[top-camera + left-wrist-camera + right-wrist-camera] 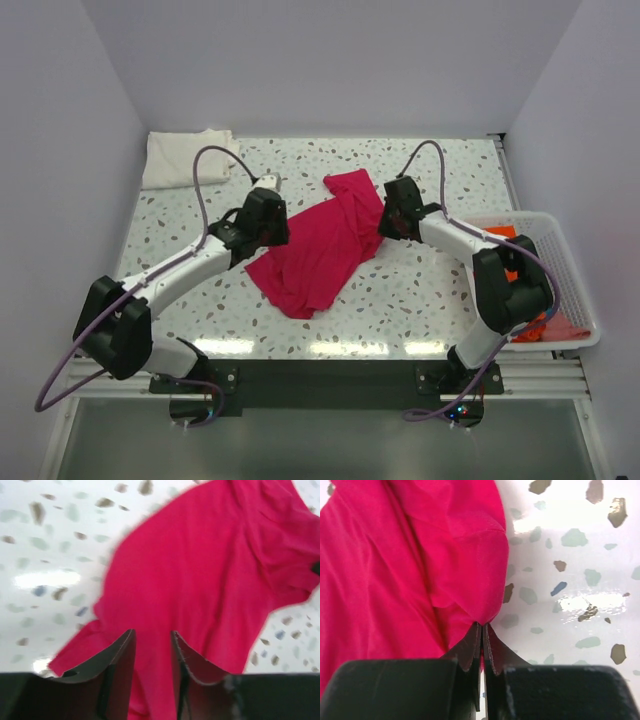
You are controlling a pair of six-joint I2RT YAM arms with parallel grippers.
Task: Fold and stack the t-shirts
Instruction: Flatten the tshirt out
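At the left wrist, I record the left gripper (pixel 153 632) with its jaws standing part-way apart and nothing in the gap between the two fingers (pixel 122 655). They do not pinch the magenta cloth, which lies on the table below.

At the right wrist, the right gripper (pixel 482 625) has its jaws closed tight against each other. The shirt's edge is drawn into a pucker just at the tips, with creases running away from that spot, so I log this as a pinch on the hem.

The magenta-red t-shirt (pixel 320 250) lies spread and rumpled on the speckled table (pixel 420 290), near the middle, between the two arms. The left gripper sits at its left side and the right gripper at its far right edge.

A cream-white t-shirt (pixel 185 158) lies folded at the far left corner of the table, well apart from the red one.

A white mesh basket (pixel 575 270) stands at the right edge of the table, beside the right arm. Orange cloth (pixel 503 232) and pink cloth (pixel 568 328) show inside it.
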